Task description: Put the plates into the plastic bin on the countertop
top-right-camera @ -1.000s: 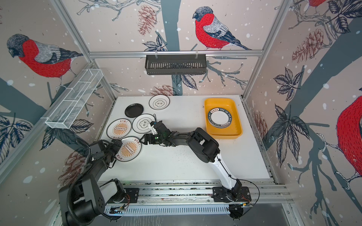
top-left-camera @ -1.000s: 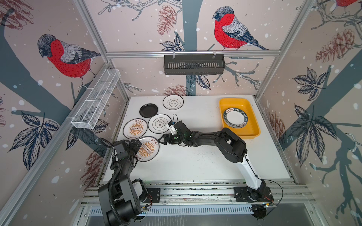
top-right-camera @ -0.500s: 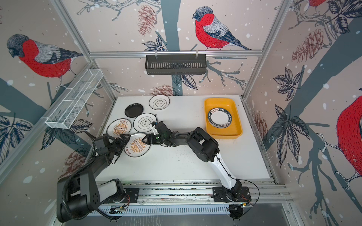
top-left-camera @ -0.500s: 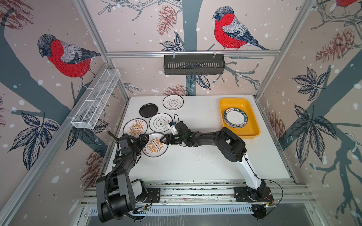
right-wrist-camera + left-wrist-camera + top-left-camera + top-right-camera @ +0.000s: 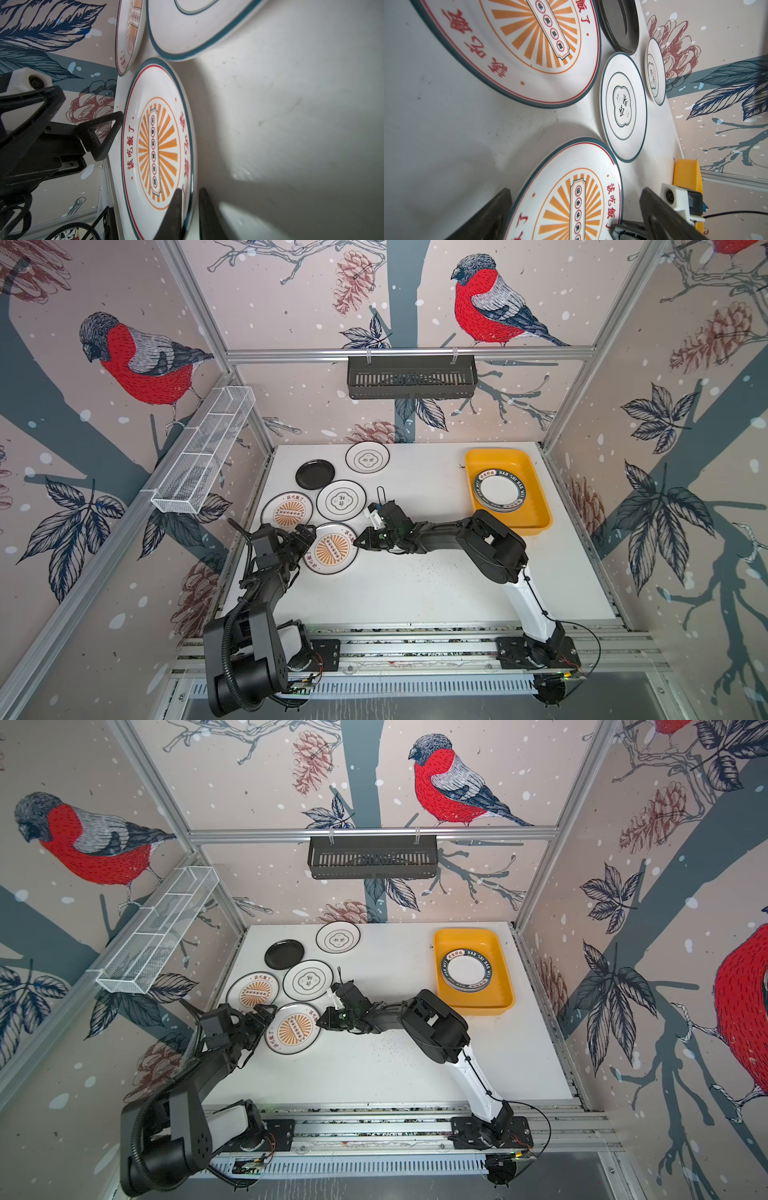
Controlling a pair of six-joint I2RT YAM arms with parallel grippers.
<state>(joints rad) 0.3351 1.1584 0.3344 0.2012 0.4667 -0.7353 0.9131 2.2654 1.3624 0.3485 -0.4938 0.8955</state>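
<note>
Right wrist view: right end effector (image 5: 190, 200) pinches rim of sunburst plate (image 5: 159, 145), near-left on worktop (image 5: 415, 580). Left end effector (image 5: 303, 541) spread beside it. Lift level, clear neighbouring plates (image 5: 341, 500), carry to far-right plastic bin (image 5: 515, 520).

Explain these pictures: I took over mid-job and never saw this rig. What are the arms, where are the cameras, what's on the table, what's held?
Two black robot arms, each with a two-finger gripper, work over a white table. The wide pictures look down from overhead; the close-ups come from cameras on the arms' wrists. On its left lie five loose plates: a black plate, a back emblem plate, a middle emblem plate, a far sunburst plate and a near sunburst plate. At the right a yellow bin holds a dark-rimmed plate. The right gripper is shut on the near sunburst plate's rim; the left gripper stands open at its opposite edge, holding nothing.
</note>
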